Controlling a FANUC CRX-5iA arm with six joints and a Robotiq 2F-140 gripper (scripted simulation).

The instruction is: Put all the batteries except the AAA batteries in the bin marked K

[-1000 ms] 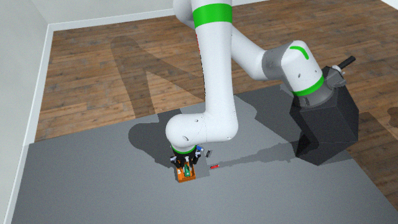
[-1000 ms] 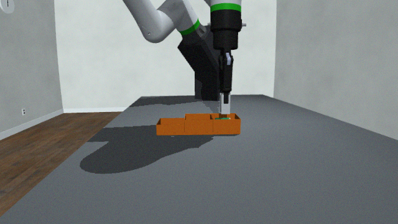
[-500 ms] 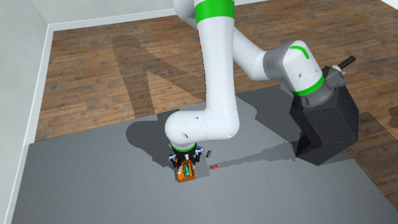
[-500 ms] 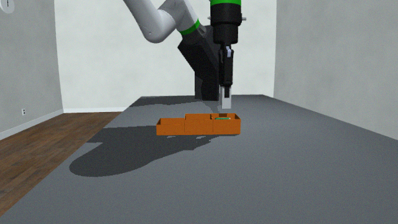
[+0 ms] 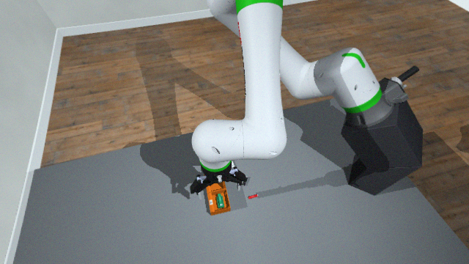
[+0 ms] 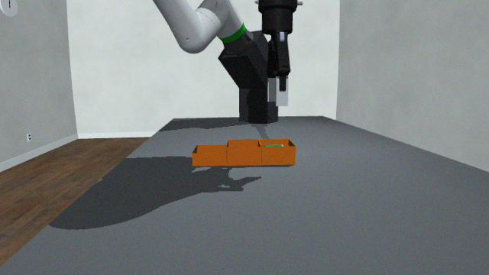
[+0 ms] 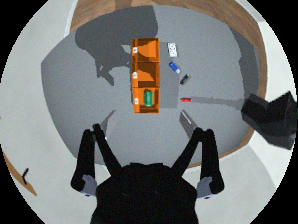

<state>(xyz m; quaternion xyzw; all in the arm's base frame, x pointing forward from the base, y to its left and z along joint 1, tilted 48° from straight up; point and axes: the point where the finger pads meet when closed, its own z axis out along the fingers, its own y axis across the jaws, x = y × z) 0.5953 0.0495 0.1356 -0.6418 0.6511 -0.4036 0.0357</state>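
Your gripper is hanging well above the orange bins — jaws spread to their widest and holding nothing. The bins are sitting flat on the grey bench as a row of three joined compartments. A green battery is lying inside the end compartment, the one under the gripper; in the exterior view only its top is showing above the wall. Beside the bins, toward the arm's dark pedestal, you are seeing loose pieces on the bench: a small red battery nearest, then in the wrist view a blue one and a pale one — types too small to tell.
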